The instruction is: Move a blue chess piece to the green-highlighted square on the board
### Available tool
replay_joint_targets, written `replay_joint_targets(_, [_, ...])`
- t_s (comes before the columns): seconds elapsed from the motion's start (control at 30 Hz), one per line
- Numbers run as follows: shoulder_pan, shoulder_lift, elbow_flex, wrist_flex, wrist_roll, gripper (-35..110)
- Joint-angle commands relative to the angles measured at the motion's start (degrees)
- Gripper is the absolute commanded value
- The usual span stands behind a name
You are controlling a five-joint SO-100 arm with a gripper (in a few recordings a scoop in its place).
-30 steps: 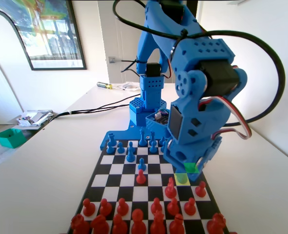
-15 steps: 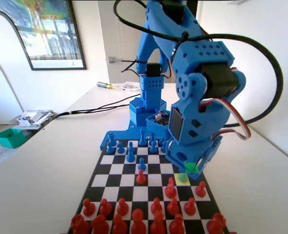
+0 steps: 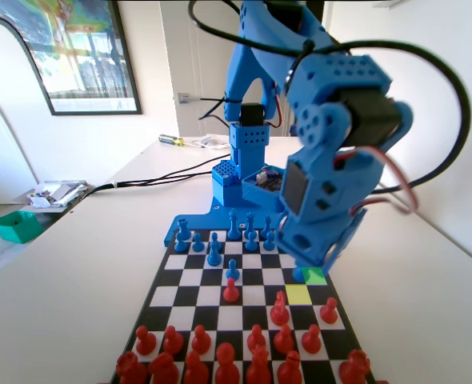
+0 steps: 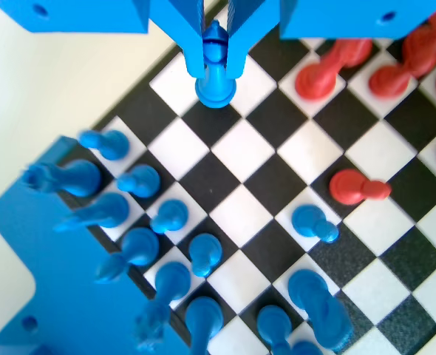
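Observation:
In the wrist view my gripper [image 4: 215, 68] hangs from the top edge, shut on the blue chess piece [image 4: 216, 90]. The piece's head sits between the jaws and its round base hangs just above the corner of a black square near the edge of the board [image 4: 233, 214]. In the fixed view the gripper [image 3: 308, 266] is low at the right side of the board [image 3: 190, 278], at the left side of the green-highlighted square [image 3: 316, 278]. The piece's base [image 3: 299, 275] peeks out below the gripper. The yellow square [image 3: 298, 294] in front of it is bare.
Red pawns [image 3: 280, 310] [image 3: 329, 310] stand just in front of the yellow square, with rows of red pieces [image 3: 225, 360] nearer the camera. A lone blue pawn [image 3: 233, 272] and red pawn [image 3: 231, 291] face each other mid-board. Blue pieces [image 3: 214, 240] line the far rows.
The gripper has lifted the blue piece off the yellow square and carried it back, to just left of the green square. The yellow square is now uncovered.

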Motion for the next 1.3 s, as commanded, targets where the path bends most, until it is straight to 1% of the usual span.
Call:
replay_joint_targets(0.0, [-2.5, 7.3, 0.3, -0.5, 1.1, 1])
replay_joint_targets(0.3, [-6.2, 8.6, 5.8, -4.8, 4.1, 1])
replay_joint_targets(0.7, [-6.7, 8.4, 8.8, -8.3, 5.0, 2])
replay_joint_targets(1.1, [-6.2, 8.3, 9.1, -10.6, 6.3, 14])
replay_joint_targets(1.27, [-5.8, 8.7, 8.2, -9.3, 6.2, 18])
